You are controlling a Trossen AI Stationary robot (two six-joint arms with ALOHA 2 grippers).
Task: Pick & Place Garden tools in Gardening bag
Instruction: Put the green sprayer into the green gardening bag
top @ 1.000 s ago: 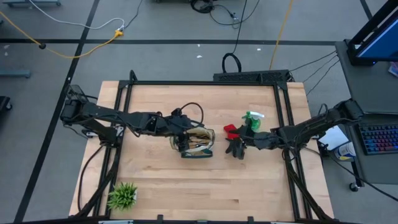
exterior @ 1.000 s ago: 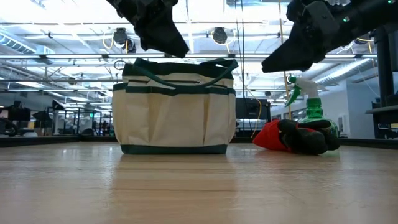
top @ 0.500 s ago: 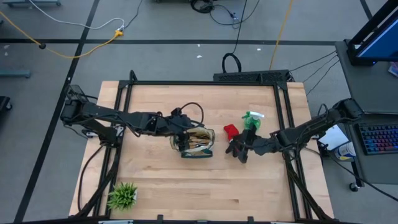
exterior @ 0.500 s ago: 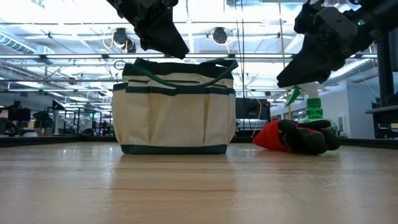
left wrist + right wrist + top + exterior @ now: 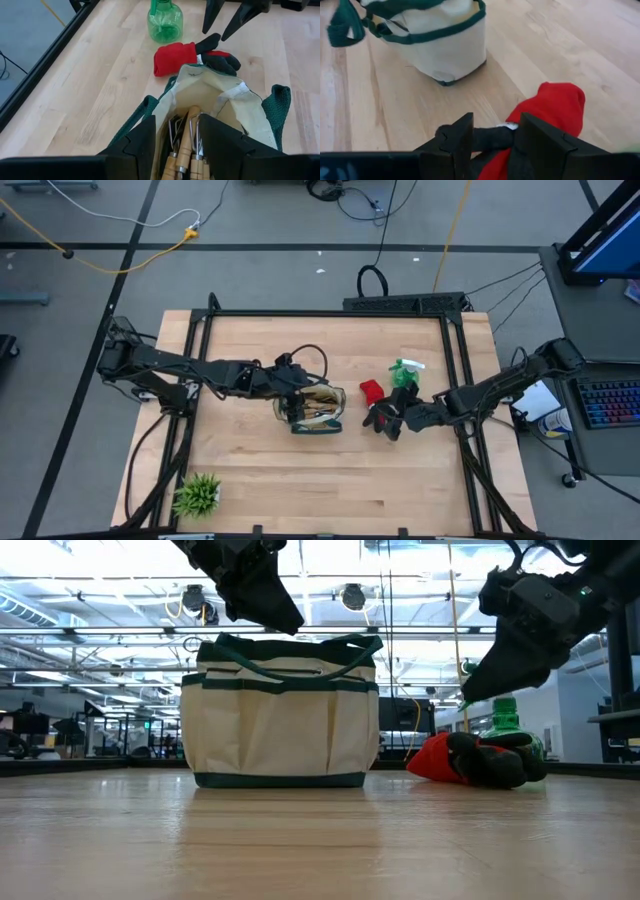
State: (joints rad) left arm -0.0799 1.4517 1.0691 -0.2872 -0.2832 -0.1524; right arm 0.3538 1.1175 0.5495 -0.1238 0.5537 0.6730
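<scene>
The cream gardening bag [image 5: 318,410] with green trim stands upright at the table's middle, with wooden-handled tools [image 5: 187,140] standing inside it. My left gripper [image 5: 177,125] hovers open just above the bag's mouth [image 5: 280,645]. The red-and-black gloves [image 5: 372,402] lie in a heap on the table to the bag's right. A green spray bottle [image 5: 405,372] stands just behind them. My right gripper [image 5: 492,125] hangs open a little above the gloves, tilted down, with a black glove finger [image 5: 490,137] showing between its fingers.
A small potted green plant [image 5: 197,495] stands at the near left corner. Bare wood lies between the bag and the gloves [image 5: 395,780] and along the near edge. A black frame [image 5: 330,313] runs round the table.
My right gripper has sunk toward the gloves, rolling about its own axis and tipping further down. It has stayed open. The gloves, the bottle and the bag have not moved.
</scene>
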